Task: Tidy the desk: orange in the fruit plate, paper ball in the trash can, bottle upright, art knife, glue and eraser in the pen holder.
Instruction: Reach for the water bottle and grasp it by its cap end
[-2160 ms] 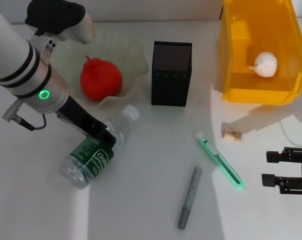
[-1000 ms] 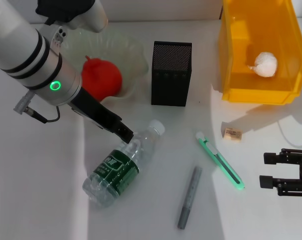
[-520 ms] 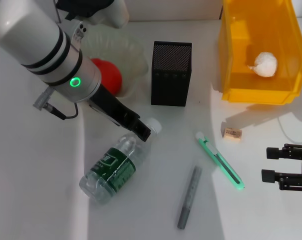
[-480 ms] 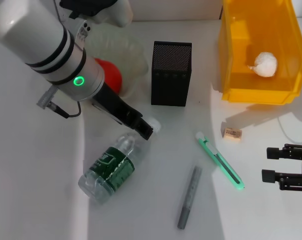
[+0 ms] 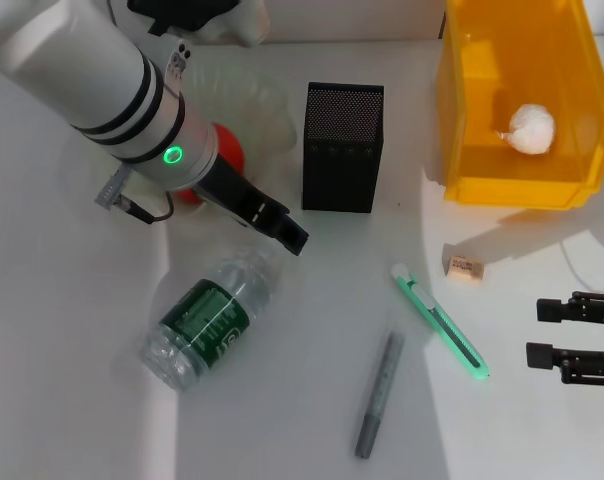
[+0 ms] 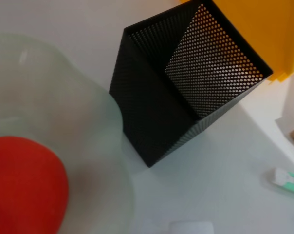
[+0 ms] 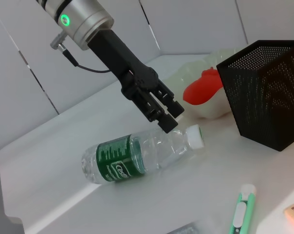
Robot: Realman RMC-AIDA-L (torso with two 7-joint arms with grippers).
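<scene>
The clear bottle [image 5: 207, 320] with a green label lies on its side on the white desk; it also shows in the right wrist view [image 7: 137, 158]. My left gripper [image 5: 288, 236] hangs just above its cap end, open and not holding it. The red-orange fruit [image 5: 225, 150] sits in the translucent plate [image 5: 257, 100]. The paper ball [image 5: 532, 128] lies in the yellow bin [image 5: 482, 150]. The green art knife [image 5: 440, 322], grey glue stick [image 5: 378, 395] and eraser [image 5: 465, 267] lie on the desk. My right gripper [image 5: 572, 338] is open and empty at the right edge.
The black mesh pen holder [image 5: 342, 150] stands between the plate and the bin, close to my left gripper. It fills the left wrist view [image 6: 156, 112], with the fruit [image 6: 25, 185] beside it. A cable [image 5: 582, 270] runs along the right edge.
My left gripper slid along the bottle from its label to its neck, dragging it right, then lifted off toward the pen holder. The bottle dropped back to the left, still lying down. Right arm unchanged.
</scene>
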